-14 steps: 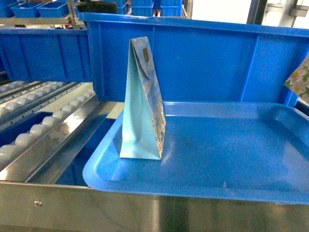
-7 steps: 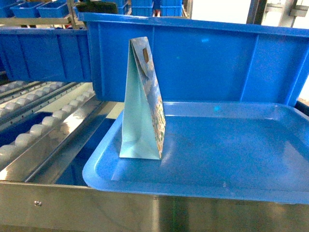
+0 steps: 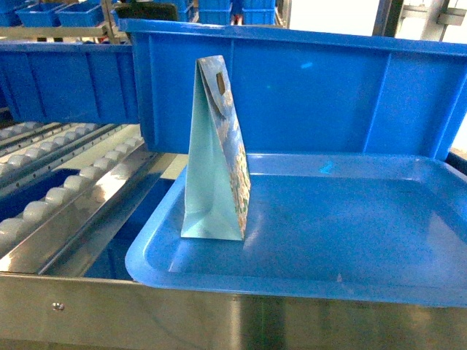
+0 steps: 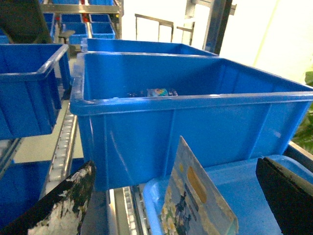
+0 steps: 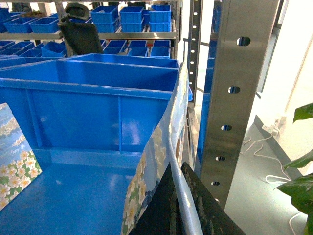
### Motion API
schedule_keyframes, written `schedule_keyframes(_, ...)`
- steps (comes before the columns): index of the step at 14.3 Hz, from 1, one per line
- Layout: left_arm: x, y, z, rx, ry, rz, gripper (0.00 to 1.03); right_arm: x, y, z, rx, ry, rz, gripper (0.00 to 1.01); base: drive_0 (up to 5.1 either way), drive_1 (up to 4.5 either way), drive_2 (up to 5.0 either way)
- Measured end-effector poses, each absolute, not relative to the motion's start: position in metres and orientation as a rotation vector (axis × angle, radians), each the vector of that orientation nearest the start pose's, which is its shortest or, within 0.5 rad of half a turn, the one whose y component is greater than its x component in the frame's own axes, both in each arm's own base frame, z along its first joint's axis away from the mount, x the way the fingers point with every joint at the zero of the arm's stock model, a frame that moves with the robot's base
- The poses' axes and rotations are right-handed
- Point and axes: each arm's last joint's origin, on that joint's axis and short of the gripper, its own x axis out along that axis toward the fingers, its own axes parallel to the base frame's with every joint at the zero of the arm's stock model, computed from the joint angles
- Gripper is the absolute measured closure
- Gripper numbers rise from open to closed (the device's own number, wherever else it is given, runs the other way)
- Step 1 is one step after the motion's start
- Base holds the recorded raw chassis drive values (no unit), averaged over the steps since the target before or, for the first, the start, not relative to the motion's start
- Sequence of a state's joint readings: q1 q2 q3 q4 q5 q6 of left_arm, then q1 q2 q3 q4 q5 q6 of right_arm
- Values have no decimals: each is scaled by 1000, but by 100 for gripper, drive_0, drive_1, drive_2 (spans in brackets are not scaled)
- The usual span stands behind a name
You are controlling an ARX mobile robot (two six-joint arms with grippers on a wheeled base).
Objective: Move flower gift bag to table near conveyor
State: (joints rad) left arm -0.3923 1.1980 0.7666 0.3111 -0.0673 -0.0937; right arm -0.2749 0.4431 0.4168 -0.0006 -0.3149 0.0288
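Note:
A flower gift bag [image 3: 215,160] stands upright at the left end of a blue tray [image 3: 219,281], its pale teal side facing me. My left gripper [image 4: 174,166] hangs open short of it, and the bag's top [image 4: 195,200] is not yet between the two wide-apart fingers [image 4: 63,210]. My right gripper [image 5: 178,171] is shut on the edge of a second flower gift bag [image 5: 156,156], held up near the steel post. The standing bag [image 5: 17,156] shows at the left edge of the right wrist view. Neither gripper shows in the head view. The table is out of view.
A deep blue bin [image 3: 306,87] stands right behind the tray. The conveyor's white roller tracks [image 3: 58,189] slope along the left. A perforated steel post [image 5: 234,98] rises close to the right gripper. More blue bins [image 5: 132,19] fill shelves behind.
A corner of the held flowered bag showed at the head view's right edge a second ago; it has moved out of that view. The standing bag has not moved.

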Motion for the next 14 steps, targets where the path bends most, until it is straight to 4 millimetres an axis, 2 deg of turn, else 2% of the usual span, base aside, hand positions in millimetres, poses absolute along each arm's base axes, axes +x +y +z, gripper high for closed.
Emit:
schedule_keyframes(4, 259, -135, 267, -20, 246, -316, 5, 121, -25, 268, 37, 26, 40, 99, 0, 0, 0)
schedule_keyframes(7, 270, -166, 269, -27, 272, -335, 5, 121, -25, 268, 37, 26, 40, 99, 0, 0, 0)
schedule_keyframes(9, 275, -179, 255, -8, 324, -316, 5, 121, -25, 268, 37, 26, 40, 99, 0, 0, 0)
schedule_keyframes(11, 279, -180, 241, -2, 379, -253, 5, 121, -25, 268, 36, 26, 40, 99, 0, 0, 0)
schedule_keyframes(14, 281, -179, 234, -22, 409, -220, 5, 121, -25, 268, 37, 26, 40, 99, 0, 0, 0)
